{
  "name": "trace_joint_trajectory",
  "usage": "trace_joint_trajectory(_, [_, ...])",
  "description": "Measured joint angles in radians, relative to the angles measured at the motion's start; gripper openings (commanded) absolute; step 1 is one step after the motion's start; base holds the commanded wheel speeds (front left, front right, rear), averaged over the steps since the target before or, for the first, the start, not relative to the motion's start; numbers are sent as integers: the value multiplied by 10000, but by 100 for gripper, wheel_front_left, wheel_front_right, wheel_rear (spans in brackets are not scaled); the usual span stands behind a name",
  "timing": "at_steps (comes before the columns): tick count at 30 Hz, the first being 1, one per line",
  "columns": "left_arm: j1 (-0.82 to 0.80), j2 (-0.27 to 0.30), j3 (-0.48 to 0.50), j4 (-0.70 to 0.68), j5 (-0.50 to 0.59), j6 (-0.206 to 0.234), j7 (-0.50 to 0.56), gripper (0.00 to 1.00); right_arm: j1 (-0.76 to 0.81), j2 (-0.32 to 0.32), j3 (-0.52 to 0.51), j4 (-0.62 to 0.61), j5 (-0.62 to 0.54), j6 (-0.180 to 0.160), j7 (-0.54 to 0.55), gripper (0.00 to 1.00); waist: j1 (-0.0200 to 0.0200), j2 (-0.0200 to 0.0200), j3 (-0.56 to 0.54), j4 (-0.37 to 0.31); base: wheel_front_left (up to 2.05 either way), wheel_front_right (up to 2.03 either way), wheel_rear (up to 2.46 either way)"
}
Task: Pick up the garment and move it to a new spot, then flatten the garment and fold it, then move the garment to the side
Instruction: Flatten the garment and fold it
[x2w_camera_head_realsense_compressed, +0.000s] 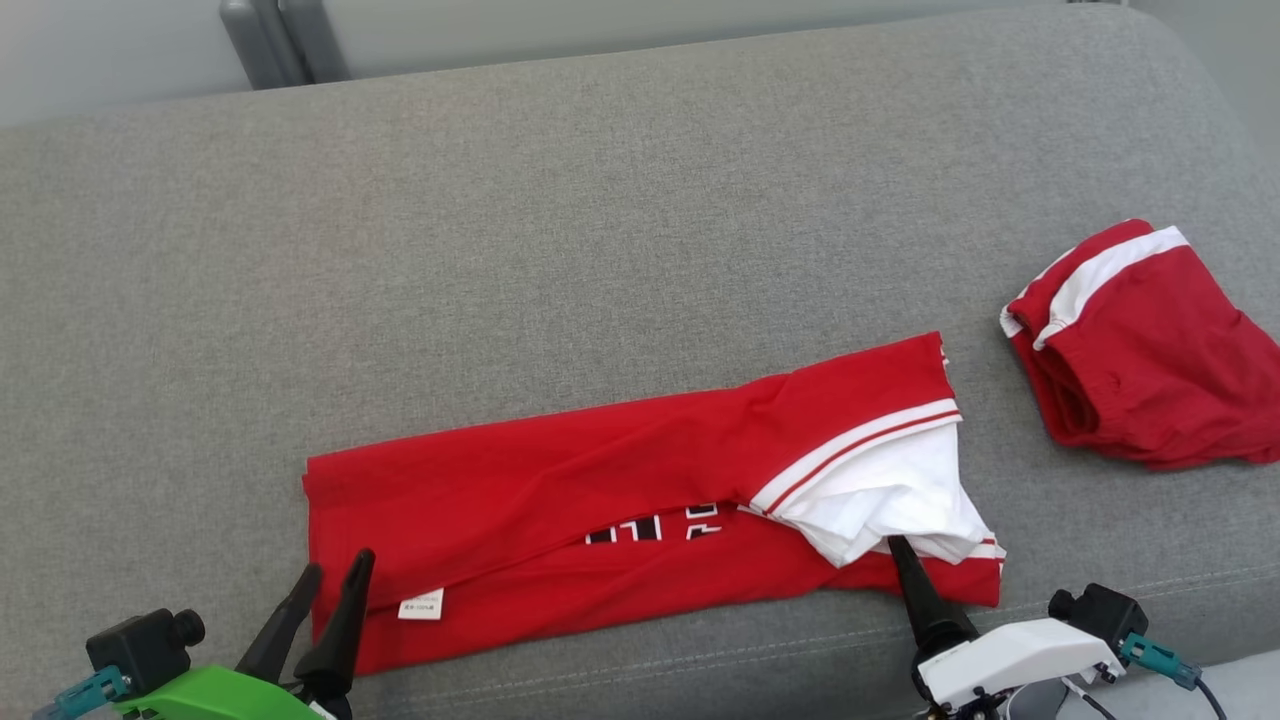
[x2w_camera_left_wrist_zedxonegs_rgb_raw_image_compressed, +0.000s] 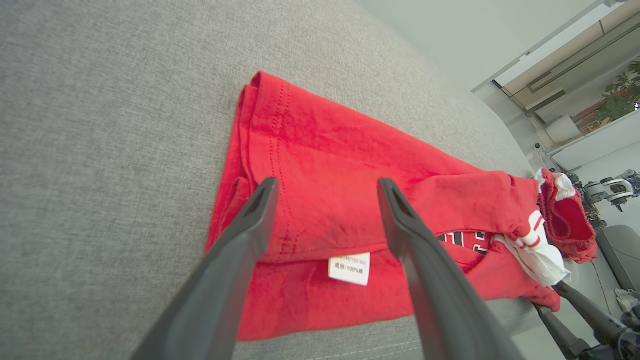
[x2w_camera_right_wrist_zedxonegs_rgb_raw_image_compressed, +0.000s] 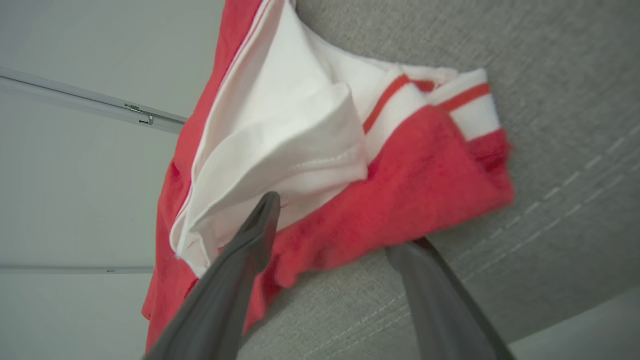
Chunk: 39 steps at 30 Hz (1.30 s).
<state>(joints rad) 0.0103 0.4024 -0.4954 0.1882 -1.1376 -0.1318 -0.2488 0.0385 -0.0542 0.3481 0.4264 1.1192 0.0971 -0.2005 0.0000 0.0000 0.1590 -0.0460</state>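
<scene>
I am holding both grippers spread wide and gripping nothing, my left gripper (x2w_camera_head_realsense_compressed: 335, 575) over the label end of the folded red garment (x2w_camera_head_realsense_compressed: 620, 490) lying on the grey sofa (x2w_camera_head_realsense_compressed: 500, 250), my right gripper (x2w_camera_right_wrist_zedxonegs_rgb_raw_image_compressed: 332, 222) straddling its white-collared end.

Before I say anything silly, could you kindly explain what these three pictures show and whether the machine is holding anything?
This is a wheeled robot with two arms, each ending in two long dark fingers. One picture looks down from its head; the other two come from cameras on its wrists, looking along the fingers. On the grey sofa cushion lies a red shirt, folded into a long band, with white trim at one end and a small white label. A second red garment lies bunched further right. The left gripper stands open over the shirt's label end. The right gripper is open too, one finger above the trimmed end, one below. Nothing is gripped yet.
</scene>
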Motion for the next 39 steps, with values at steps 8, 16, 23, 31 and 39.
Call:
trace_joint_trajectory(8, [9, -48, -15, -4, 4, 2, 0, 100, -429, 2, 40, 213, 163, 119, -13, 100, 0, 0, -37, -5, 0, 0, 0])
trace_joint_trajectory(16, [39, -52, -21, -19, 244, 2, 0, 100, -756, 46, -82, 497, 458, 171, -104, 100, 0, 0, -3, -2, 0, 0, 0])
trace_joint_trajectory(23, [58, -46, -31, -127, 245, 2, 0, 100, -1025, 59, -339, 769, 629, 261, -205, 100, 0, 0, 149, 22, 0, 0, 0])
trace_joint_trajectory(31, [56, -42, -42, -180, 247, 2, 4, 100, -1425, 50, -470, 1220, 805, 274, -368, 33, 1, 0, 344, 65, 0, 0, 0])
trace_joint_trajectory(39, [54, -109, -59, -159, 247, 2, 4, 100, -1555, 38, -405, 1478, 805, 274, -376, 0, 0, 0, 327, 136, 0, 0, 0])
